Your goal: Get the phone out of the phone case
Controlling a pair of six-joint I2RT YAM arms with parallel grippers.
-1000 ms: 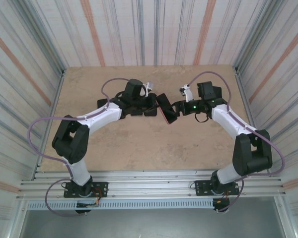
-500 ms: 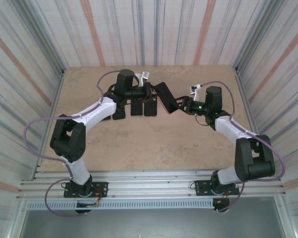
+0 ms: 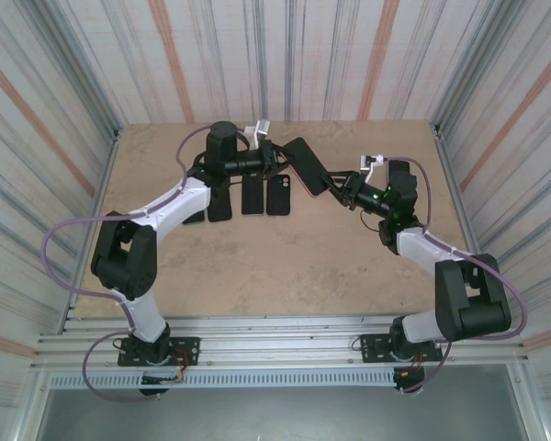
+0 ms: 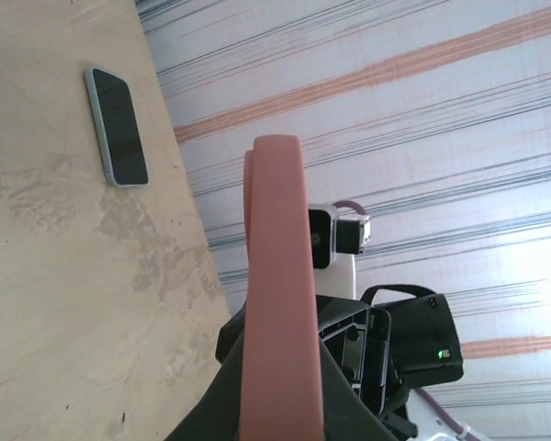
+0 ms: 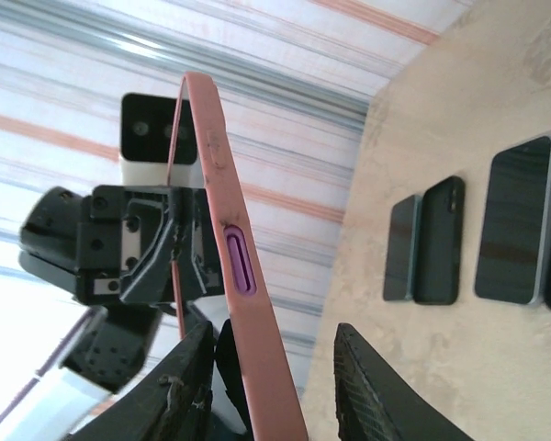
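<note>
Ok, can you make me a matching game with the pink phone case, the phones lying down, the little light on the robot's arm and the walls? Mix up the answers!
Things:
1. pink phone case
2. row of phones
3. little light on the right arm
4. walls

Matches:
A. glowing green
B. striped
C. up in the air
D. lying flat on the table

Right pairs: 1-C, 2-D, 3-A, 4-B.
</note>
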